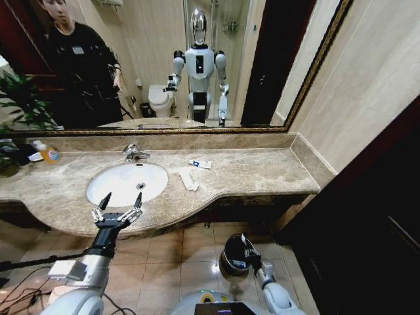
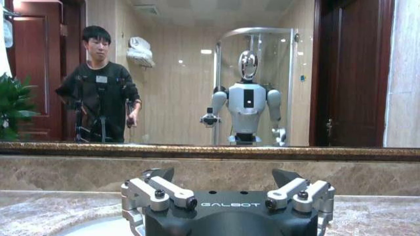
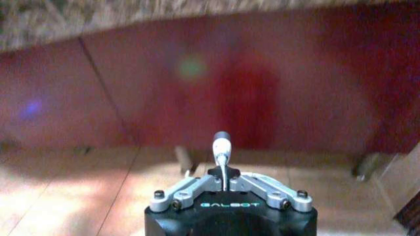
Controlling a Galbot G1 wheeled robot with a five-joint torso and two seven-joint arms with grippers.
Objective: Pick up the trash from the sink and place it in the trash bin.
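The white oval sink [image 1: 118,187] is set in the beige marble counter. My left gripper [image 1: 121,205] hovers open at the sink's front rim, its fingers [image 2: 158,175] spread wide with nothing between them. Right of the sink, trash lies on the marble: a crumpled white paper strip [image 1: 188,178] and a small white tube [image 1: 201,164]. The dark trash bin [image 1: 231,260] stands on the floor below the counter. My right gripper [image 1: 252,252] is low beside the bin's rim. In the right wrist view it [image 3: 223,169] is shut on a small white tube [image 3: 221,145].
A chrome tap [image 1: 134,153] stands behind the sink. A yellow-orange bottle [image 1: 48,153] and a green plant [image 1: 18,105] are at the counter's far left. A large mirror [image 1: 262,59] backs the counter. A dark wooden panel [image 1: 374,216] bounds the right side.
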